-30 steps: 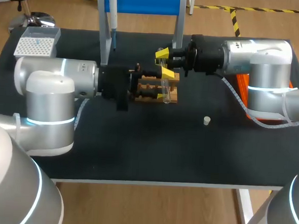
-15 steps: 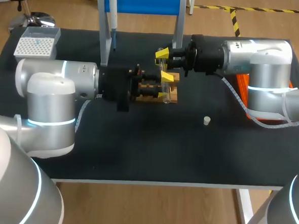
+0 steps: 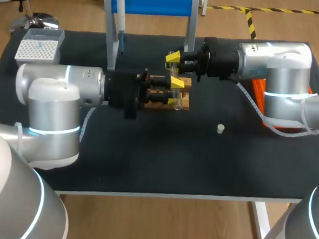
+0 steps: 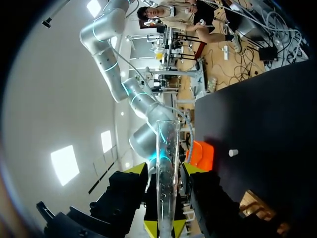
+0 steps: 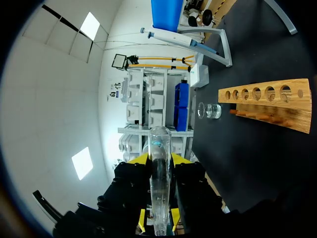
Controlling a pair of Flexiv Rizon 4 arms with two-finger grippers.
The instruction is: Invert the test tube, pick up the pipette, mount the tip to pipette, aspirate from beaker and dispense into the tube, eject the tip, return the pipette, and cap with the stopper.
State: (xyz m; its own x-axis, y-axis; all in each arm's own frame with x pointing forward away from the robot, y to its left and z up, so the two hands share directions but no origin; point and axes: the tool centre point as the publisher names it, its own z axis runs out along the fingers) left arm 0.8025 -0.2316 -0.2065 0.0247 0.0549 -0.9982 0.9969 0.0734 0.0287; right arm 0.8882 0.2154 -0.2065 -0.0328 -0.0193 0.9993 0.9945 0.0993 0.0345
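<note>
mid-frame by the rack [image 3: 186,98], our right gripper [image 3: 175,68] pinches a tube [image 5: 159,188] between its fingers and our left gripper is closing around it.

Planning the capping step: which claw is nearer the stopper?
Left, probably. The left claw is over the rack, nearer the stopper's side; the right claw is at the rack's far edge.

Test tube rack [image 3: 185,99] mid-table, pipette stand [image 3: 156,3] behind it, pipette [image 3: 118,19] hanging on its left post, tip box [image 3: 38,46] back left, stopper [image 3: 220,128] front right of rack
</note>
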